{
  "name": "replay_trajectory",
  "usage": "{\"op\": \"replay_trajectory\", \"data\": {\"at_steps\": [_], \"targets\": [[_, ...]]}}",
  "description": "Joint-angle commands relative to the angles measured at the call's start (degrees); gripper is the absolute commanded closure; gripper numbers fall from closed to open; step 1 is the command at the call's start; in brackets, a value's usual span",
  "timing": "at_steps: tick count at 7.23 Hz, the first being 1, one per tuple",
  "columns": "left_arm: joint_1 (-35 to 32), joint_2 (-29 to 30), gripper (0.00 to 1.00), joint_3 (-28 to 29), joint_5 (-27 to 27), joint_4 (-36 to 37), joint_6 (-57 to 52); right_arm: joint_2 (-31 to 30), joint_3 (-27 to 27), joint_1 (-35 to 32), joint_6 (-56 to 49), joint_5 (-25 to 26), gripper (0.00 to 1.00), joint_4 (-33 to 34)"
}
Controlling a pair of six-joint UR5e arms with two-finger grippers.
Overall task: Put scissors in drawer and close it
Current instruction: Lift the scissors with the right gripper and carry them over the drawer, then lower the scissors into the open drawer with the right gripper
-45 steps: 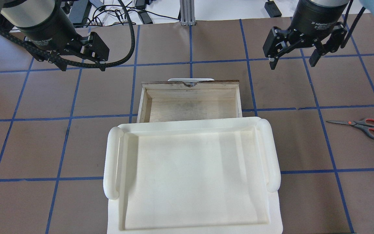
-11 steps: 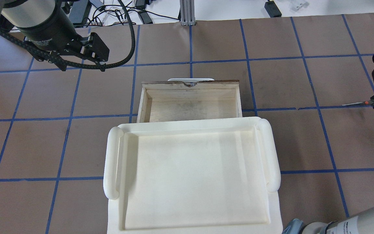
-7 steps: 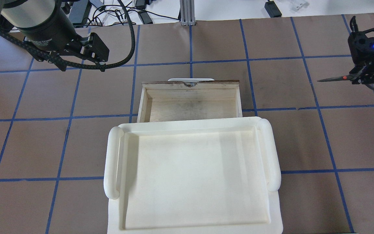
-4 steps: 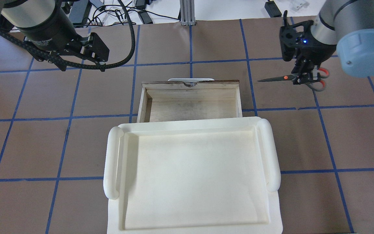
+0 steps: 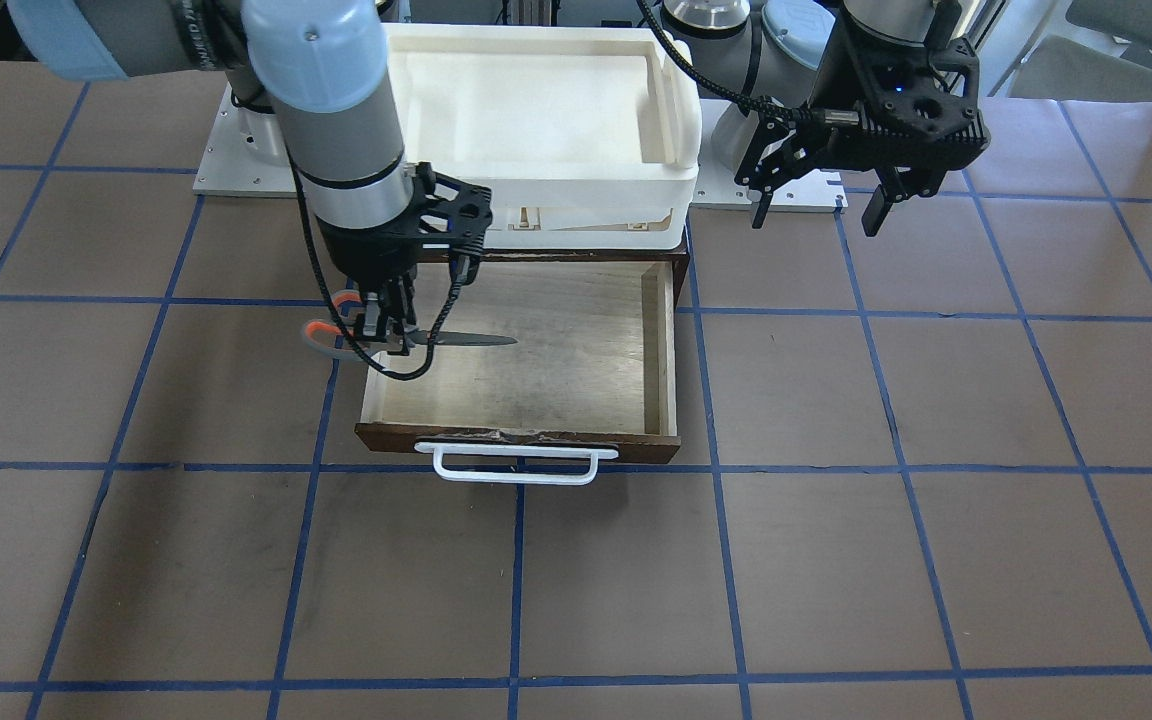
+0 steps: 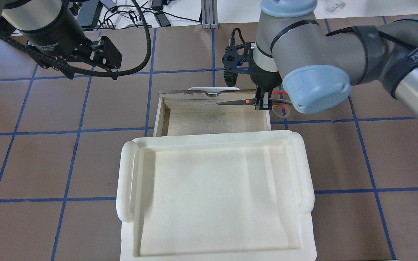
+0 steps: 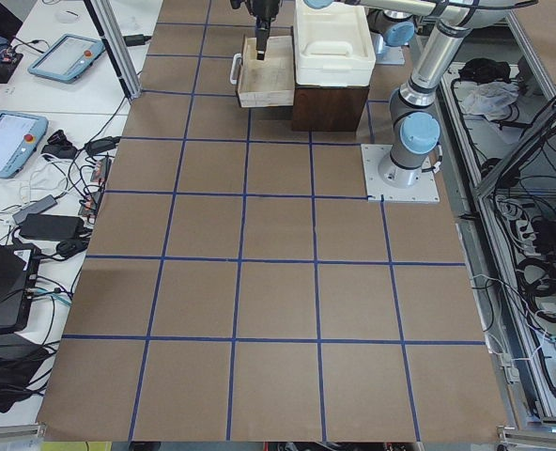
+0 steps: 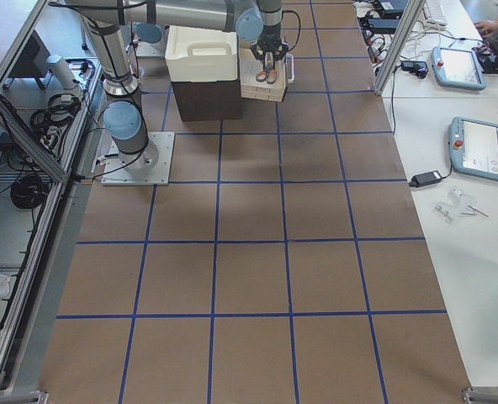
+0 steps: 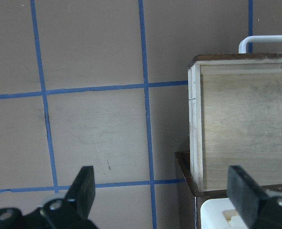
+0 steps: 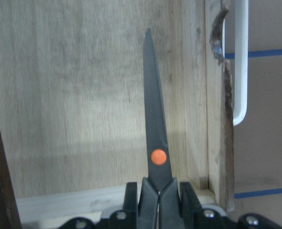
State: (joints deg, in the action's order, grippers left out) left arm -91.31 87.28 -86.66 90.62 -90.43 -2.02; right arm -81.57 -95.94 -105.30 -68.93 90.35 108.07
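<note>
The scissors (image 5: 466, 340) have grey handles lined orange-red and dark blades. My right gripper (image 5: 383, 335) is shut on them near the pivot and holds them level in the air. The blades (image 6: 234, 102) reach over the open drawer (image 6: 201, 119); the handles (image 6: 279, 105) stick out past its side wall. The right wrist view shows the blade (image 10: 155, 124) over the pale plywood floor (image 10: 74, 95). The drawer has a dark brown front (image 5: 516, 440) and a white bar handle (image 5: 516, 465). My left gripper (image 5: 816, 222) is open and empty, off to the drawer's other side.
A white plastic tray (image 6: 212, 195) sits on the dark cabinet the drawer slides out of. The brown table top (image 5: 836, 550) has a blue tape grid. The left wrist view shows the drawer's corner (image 9: 198, 119) beside bare table.
My right gripper has taken the scissors off the table at the right and carried them left, to over the drawer. The left arm has not moved.
</note>
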Motion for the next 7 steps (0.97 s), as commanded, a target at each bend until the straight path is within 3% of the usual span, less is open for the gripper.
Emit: {"op": "replay_trajectory", "data": {"at_steps": [1, 2, 7], "targets": [[-0.01, 0.00, 0.00, 0.00, 0.00, -0.01, 0.00, 6.05, 1.81, -8.12, 10.02, 0.35, 1.00, 4.31], [-0.01, 0.00, 0.00, 0.00, 0.00, -0.01, 0.00, 7.82, 1.81, -10.86, 9.52, 2.01, 1.00, 6.95], [-0.01, 0.00, 0.00, 0.00, 0.00, -0.01, 0.00, 7.66, -0.38, -11.24, 8.29, 1.76, 1.00, 3.12]]}}
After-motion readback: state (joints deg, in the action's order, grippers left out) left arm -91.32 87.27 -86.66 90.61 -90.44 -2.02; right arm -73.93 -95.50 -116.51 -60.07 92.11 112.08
